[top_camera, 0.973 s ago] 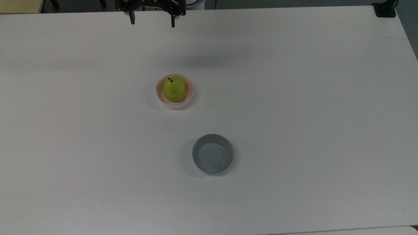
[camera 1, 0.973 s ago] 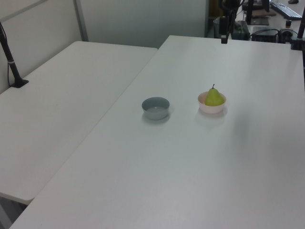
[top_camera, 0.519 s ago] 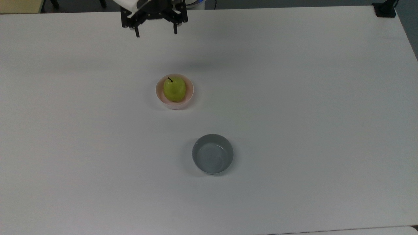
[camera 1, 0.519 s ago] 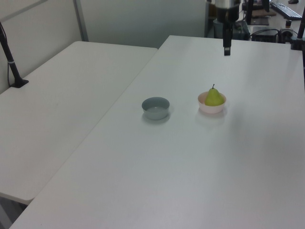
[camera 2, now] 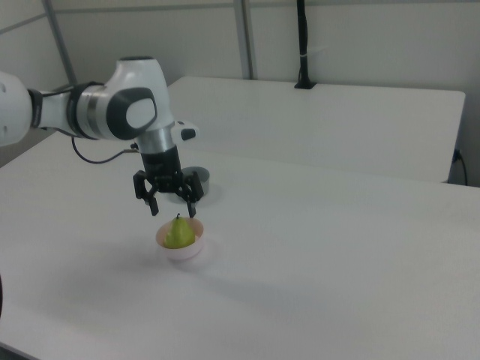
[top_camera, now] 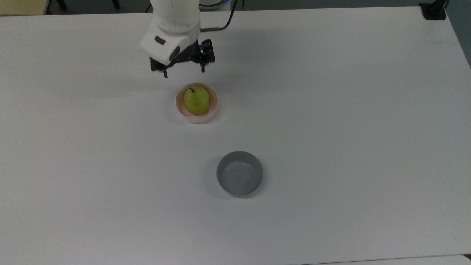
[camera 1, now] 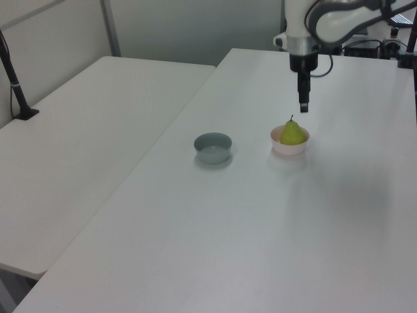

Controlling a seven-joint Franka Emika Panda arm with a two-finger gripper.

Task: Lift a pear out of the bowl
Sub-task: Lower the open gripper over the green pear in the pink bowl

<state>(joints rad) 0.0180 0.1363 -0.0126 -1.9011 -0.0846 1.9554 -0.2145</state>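
the gripper [camera 2: 172,211] hangs just above the pear [camera 2: 179,232] with its fingers spread wide and holding nothing. the pear sits upright in the pink bowl [camera 2: 182,250] on the white table [camera 2: 337,262].

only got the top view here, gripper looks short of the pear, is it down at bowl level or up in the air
Observer: Up in the air. In the left view the two-finger gripper hangs above the yellow-green pear, with a gap between its fingertips and the stem.
Operator: is it lined up over it
Observer: Side to side in the right view, yes: the open fingers sit either side of the spot just above the stem, over the pale pink round bowl.
Operator: does the pear stick out of the bowl
Observer: Yes, the right view shows it upright, its upper part above the rim.
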